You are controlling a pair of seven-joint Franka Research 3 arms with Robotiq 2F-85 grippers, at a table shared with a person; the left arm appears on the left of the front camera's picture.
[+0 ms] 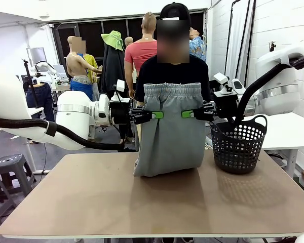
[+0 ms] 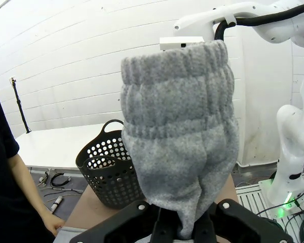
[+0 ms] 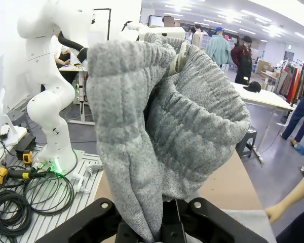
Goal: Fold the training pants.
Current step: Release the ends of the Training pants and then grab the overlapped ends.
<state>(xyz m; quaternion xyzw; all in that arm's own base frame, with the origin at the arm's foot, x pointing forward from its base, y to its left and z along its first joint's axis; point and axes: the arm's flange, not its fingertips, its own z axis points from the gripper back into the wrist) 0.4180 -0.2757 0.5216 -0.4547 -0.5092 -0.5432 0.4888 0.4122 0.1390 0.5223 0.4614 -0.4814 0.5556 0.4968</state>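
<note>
1. One pair of training pants [image 1: 168,131] hangs upright mid-table, its lower end bunched on the table [image 1: 91,192]; the legs can't be told apart.
2. Two grippers: left gripper [image 1: 157,115] and right gripper [image 1: 187,114] each clamp a side of the fabric below the waistband, green fingertips visible on the cloth.
3. One black basket [image 1: 238,144] stands just beside the pants.
4. One person stands behind, torso mostly hidden.

Black mesh basket [image 1: 238,145] — tan table [image 1: 142,202]
</note>
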